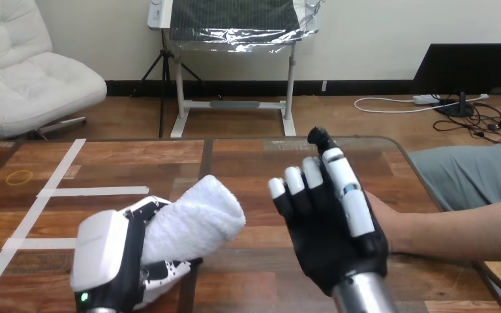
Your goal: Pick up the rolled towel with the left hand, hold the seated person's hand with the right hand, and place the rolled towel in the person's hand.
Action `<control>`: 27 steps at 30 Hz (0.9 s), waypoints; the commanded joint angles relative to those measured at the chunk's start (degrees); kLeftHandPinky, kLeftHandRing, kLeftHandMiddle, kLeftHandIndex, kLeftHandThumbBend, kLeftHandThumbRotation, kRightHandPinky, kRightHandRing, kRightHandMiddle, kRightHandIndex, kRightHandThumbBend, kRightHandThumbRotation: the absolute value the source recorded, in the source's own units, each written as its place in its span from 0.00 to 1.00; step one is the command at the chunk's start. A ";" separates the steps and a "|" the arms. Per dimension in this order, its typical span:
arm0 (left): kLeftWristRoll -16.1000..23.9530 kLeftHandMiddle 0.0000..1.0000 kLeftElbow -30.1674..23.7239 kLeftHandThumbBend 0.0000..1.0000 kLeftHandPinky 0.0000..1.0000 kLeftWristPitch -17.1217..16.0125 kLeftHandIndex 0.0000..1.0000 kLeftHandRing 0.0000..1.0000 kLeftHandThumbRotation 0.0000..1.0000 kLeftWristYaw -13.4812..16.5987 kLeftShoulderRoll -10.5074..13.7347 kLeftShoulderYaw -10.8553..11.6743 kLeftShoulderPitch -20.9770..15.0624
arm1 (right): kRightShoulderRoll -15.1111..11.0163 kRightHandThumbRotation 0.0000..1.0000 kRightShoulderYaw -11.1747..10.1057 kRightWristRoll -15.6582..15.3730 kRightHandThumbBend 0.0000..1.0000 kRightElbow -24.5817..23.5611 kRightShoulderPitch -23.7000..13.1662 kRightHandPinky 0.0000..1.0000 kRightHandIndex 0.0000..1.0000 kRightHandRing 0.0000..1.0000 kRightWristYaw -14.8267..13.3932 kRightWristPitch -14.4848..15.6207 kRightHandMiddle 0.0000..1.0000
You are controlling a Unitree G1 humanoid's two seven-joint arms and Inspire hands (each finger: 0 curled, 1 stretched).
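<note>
Near the left of the counter (248, 156), our left hand (107, 257) is wrapped round the rolled towel (192, 218), whose free end points toward the middle. To its right, apart from the towel, our right hand (326, 241) covers the end of the person's forearm (456, 228), which reaches in from the right edge. Strips of tape (94, 191) cross the counter's left part, with a rubber band (19, 177) just left of them.

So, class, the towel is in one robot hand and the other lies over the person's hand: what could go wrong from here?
The right robot hand covers the person's hand, so the towel may hit that robot hand, not the palm. The left robot hand grips the towel at one end; the free end might sag or unroll.
</note>
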 commanded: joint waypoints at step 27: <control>-6.46 0.50 -11.78 0.63 0.41 -14.83 0.54 0.44 0.08 0.81 -7.54 6.77 1.56 | 8.41 1.00 -9.19 15.27 0.86 4.33 -7.45 0.00 0.00 0.00 5.90 5.47 0.00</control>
